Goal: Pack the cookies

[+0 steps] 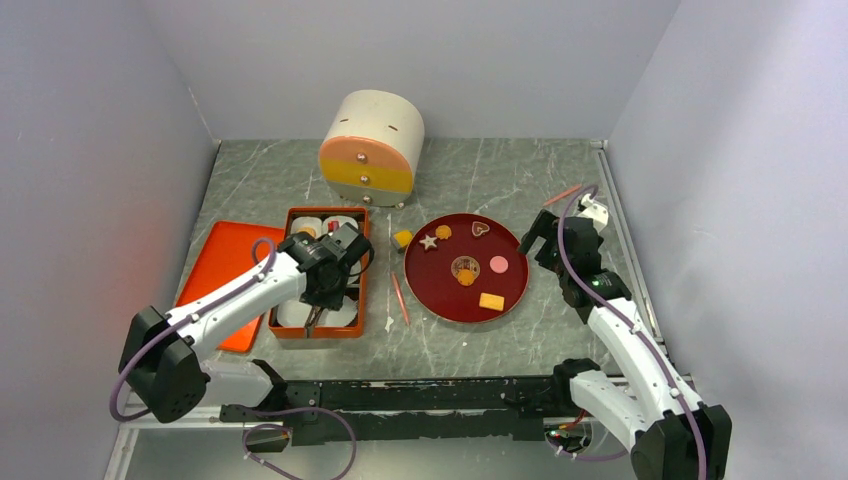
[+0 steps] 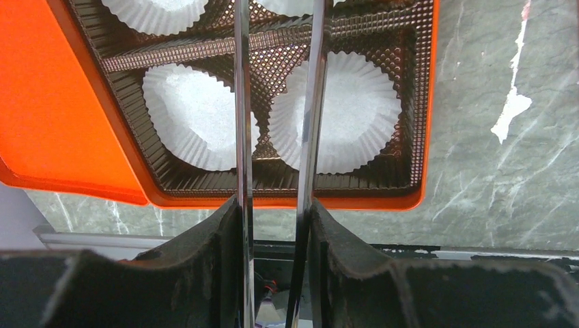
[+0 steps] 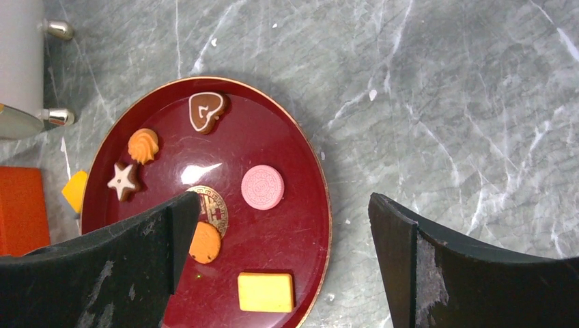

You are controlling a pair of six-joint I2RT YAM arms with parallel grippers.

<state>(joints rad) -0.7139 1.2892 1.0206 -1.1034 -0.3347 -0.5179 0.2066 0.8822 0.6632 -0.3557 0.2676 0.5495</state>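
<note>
Cookies lie on a dark red plate (image 1: 510, 290): a heart (image 3: 206, 111), an orange swirl (image 3: 143, 145), a white star (image 3: 123, 180), a pink round (image 3: 262, 186), an orange round (image 3: 204, 242) and a yellow rectangle (image 3: 266, 292). My right gripper (image 3: 283, 219) is open and empty above the plate's right side, also seen in the top view (image 1: 540, 240). My left gripper (image 2: 273, 205) is shut on metal tweezers (image 2: 242, 102), held over the orange box (image 1: 365, 300), whose brown tray holds white paper liners (image 2: 198, 113).
A yellow piece (image 1: 403, 238) lies on the table left of the plate, with a pink stick (image 1: 400, 297) beside it. The orange lid (image 1: 220, 265) lies left of the box. A round cream drawer unit (image 1: 372, 148) stands at the back. Grey walls close three sides.
</note>
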